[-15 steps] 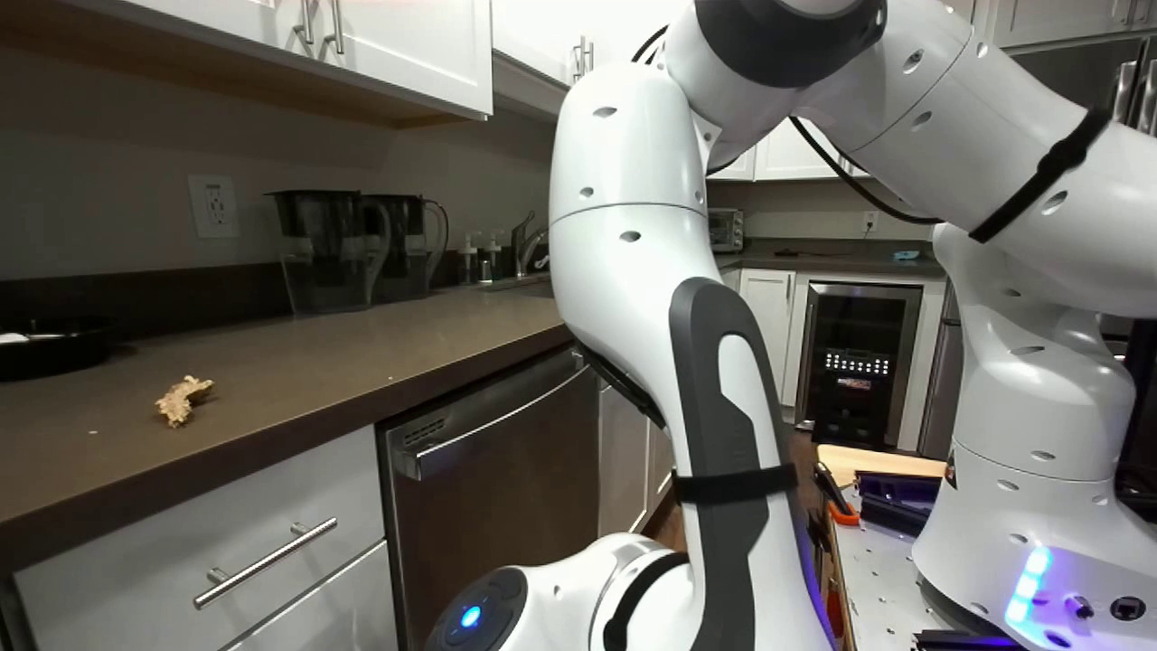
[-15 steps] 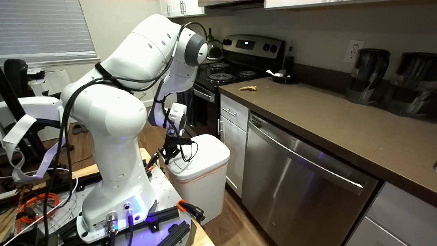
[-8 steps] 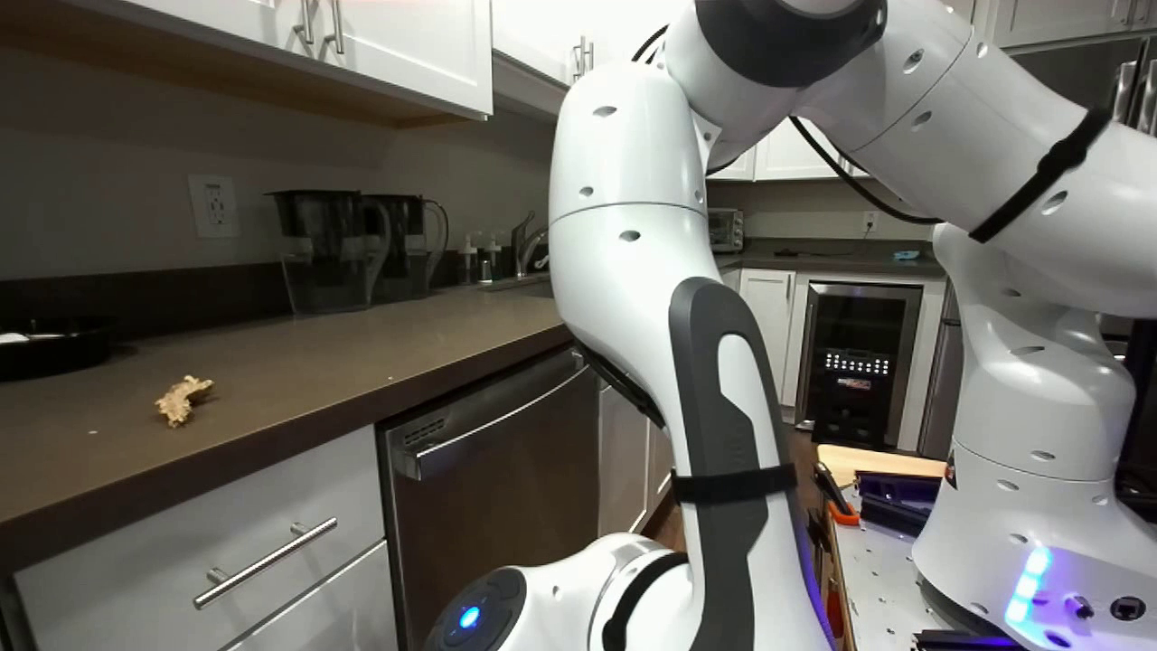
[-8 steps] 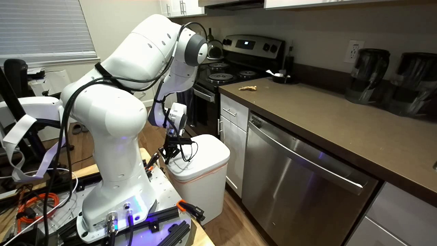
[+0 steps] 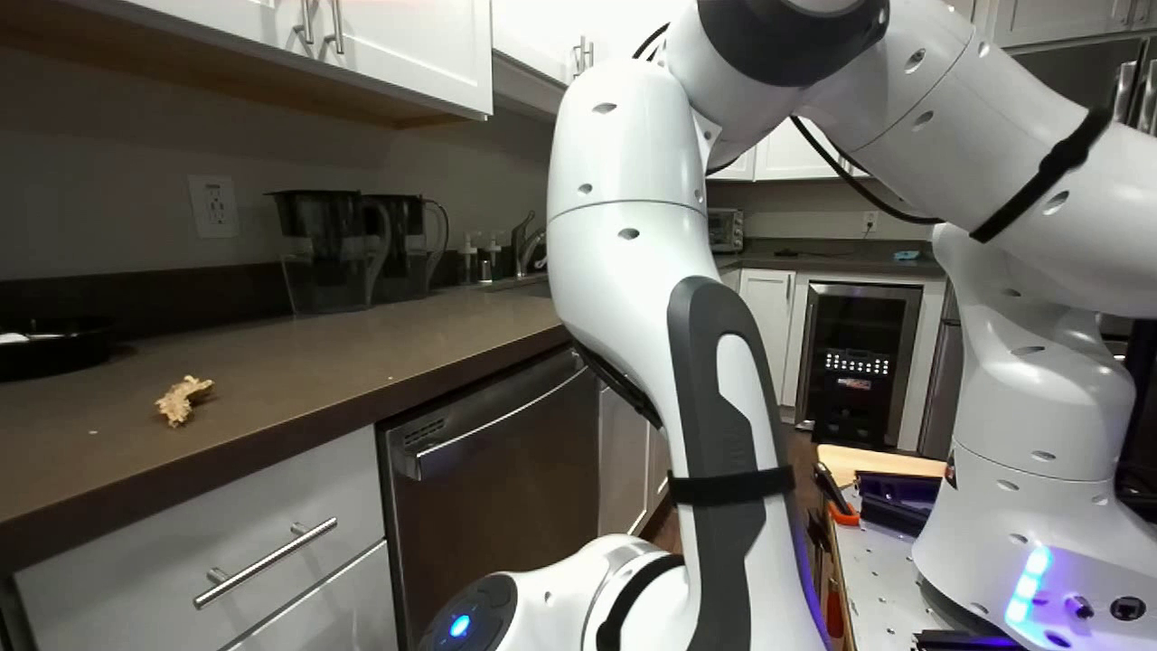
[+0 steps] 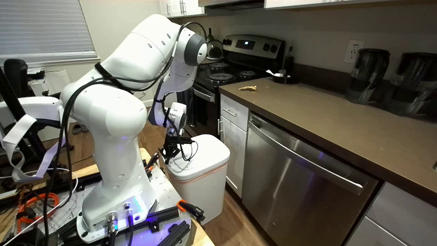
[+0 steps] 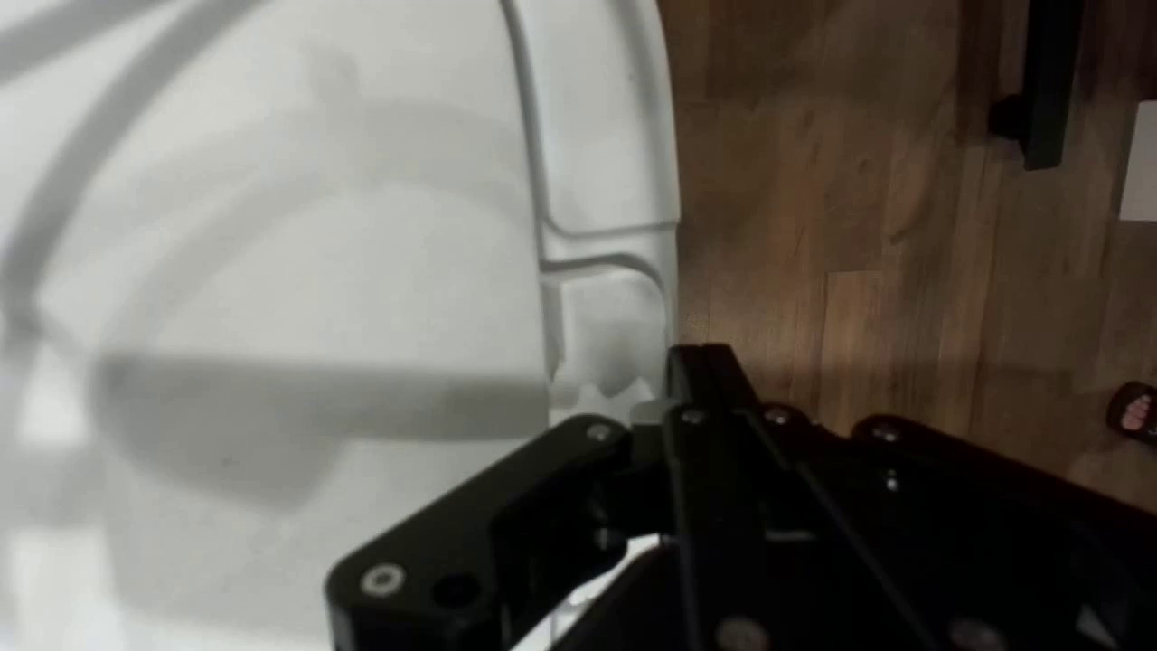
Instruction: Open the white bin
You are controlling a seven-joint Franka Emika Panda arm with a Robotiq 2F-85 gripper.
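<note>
In both exterior views the white Franka Panda arm (image 6: 136, 61) rises from its base (image 6: 117, 201), arches over at the elbow (image 6: 195, 49) and slopes down through the forearm (image 6: 181, 75) to a low-set wrist (image 6: 176, 112); there, in an exterior view, a round light (image 5: 460, 626) glows blue. The black Robotiq gripper (image 7: 703, 356) hangs beneath the wrist, pointing downward; in the wrist view its two slim fingertips (image 7: 686, 369) meet side by side.

Smooth plastic was seen on the bin (image 6: 205, 193), shiny metal on the dishwasher (image 6: 293, 181), grained wood on the floor (image 7: 841, 208).
</note>
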